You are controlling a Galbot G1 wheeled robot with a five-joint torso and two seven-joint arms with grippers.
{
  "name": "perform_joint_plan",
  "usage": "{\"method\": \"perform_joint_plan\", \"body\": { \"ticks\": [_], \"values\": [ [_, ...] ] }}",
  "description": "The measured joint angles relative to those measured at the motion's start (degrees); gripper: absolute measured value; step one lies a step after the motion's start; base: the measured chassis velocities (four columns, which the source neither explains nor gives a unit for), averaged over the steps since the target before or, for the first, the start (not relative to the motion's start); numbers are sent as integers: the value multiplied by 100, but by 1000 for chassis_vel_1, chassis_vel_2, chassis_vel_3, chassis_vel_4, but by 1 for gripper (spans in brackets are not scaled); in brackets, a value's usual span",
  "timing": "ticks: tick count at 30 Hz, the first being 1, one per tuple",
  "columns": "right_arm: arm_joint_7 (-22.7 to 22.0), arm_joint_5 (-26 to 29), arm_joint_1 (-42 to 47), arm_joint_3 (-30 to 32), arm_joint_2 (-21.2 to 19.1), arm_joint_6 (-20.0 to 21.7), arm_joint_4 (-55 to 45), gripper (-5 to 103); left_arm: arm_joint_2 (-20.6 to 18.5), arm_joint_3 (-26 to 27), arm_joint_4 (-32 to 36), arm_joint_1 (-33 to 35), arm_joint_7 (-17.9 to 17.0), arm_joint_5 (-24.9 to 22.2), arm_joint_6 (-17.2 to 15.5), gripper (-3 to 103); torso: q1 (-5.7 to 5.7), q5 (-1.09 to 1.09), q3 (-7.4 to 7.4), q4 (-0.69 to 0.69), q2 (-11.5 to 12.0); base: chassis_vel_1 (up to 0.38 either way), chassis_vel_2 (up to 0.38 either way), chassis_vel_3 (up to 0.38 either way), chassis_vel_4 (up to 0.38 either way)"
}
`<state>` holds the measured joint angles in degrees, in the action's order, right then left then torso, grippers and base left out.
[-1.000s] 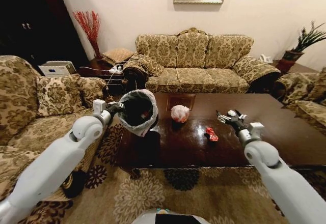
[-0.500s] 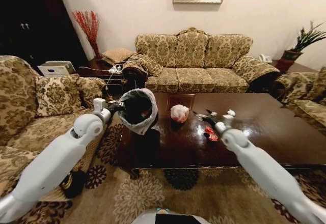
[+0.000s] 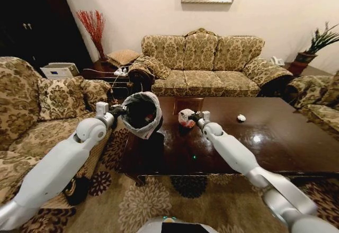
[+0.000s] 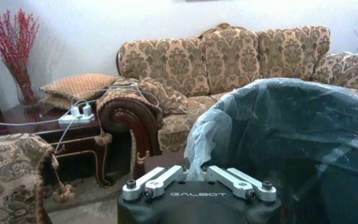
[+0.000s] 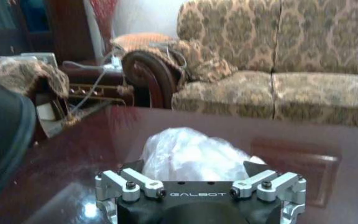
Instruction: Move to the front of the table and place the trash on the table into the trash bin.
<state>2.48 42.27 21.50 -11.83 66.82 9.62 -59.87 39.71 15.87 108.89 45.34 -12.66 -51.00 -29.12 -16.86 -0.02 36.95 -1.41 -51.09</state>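
Note:
My left gripper (image 3: 123, 111) is shut on the rim of the trash bin (image 3: 142, 114), a black bin with a pale plastic liner (image 4: 278, 126). It hangs tilted over the left end of the glossy dark table (image 3: 288, 135), its mouth facing me. A white-and-red plastic bag bundle (image 3: 186, 117) of trash lies on the table just right of the bin. My right gripper (image 3: 194, 118) is open right at the bundle (image 5: 191, 154), with the bag between its spread fingers. A small white paper wad (image 3: 241, 117) lies farther right.
A patterned sofa (image 3: 204, 66) stands behind the table and an armchair (image 3: 32, 111) to the left. A dark side table (image 4: 36, 123) with a power strip is at the back left. Patterned carpet (image 3: 159, 201) lies between me and the table's near edge.
My right arm has swung left across the table, from near the paper wad to the bag bundle. The left arm has kept the bin where it was.

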Motion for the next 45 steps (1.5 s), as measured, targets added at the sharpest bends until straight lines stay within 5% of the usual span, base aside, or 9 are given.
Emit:
{"method": "perform_joint_plan", "body": {
  "ticks": [5, 9, 25, 29, 34, 37, 38, 40, 45],
  "values": [
    [115, 1, -28, 57, 196, 80, 361, 103, -4, -2, -32, -7, 36, 20, 27, 3, 1, 2, -1, 1, 0, 0, 0, 0, 0],
    [97, 51, -28, 105, 255, 70, 388, 94, -14, -2, -33, -7, 53, 23, 41, 3, 1, 2, -1, 0, 0, 0, 0, 0, 0],
    [-281, 12, 229, 197, -51, -44, -121, 35, -55, -32, -10, -48, 65, 6, 50, 3, 1, 4, 0, 0, 0, 0, 0, 0, 0],
    [-654, 185, 346, 304, -366, -32, -1023, 19, -102, -79, 13, -59, 53, -37, 9, 3, 0, 4, 0, 0, 1, 0, 0, 0, 0],
    [-1006, 949, 178, 622, -1304, 179, -2742, 7, -179, -178, 2, -278, 178, -117, -60, 3, 0, 3, -1, -1, 0, 0, 0, 0, 0],
    [-1109, 1875, -174, 937, -2260, 375, -4055, 0, -181, -306, 0, -562, 355, -304, -260, 3, 1, 5, -1, 1, 0, 0, 0, 0, 0],
    [-1109, 1875, -174, 937, -2260, 375, -4055, 0, -181, -306, 0, -562, 355, -304, -260, 3, 1, 5, -1, 1, 0, 0, 0, 0, 0],
    [-1030, 2759, -561, 1041, -2801, 533, -4786, 0, -190, -532, -103, -858, 772, -421, -443, 3, 1, 2, -2, 4, -1, 0, 0, 0, 0],
    [-783, 3904, -1370, 502, -3109, 642, -5208, 0, -57, -1403, -693, -1871, 958, -831, -794, 3, 3, 2, -2, 1, -2, 0, 0, 0, 0]
  ]
}}
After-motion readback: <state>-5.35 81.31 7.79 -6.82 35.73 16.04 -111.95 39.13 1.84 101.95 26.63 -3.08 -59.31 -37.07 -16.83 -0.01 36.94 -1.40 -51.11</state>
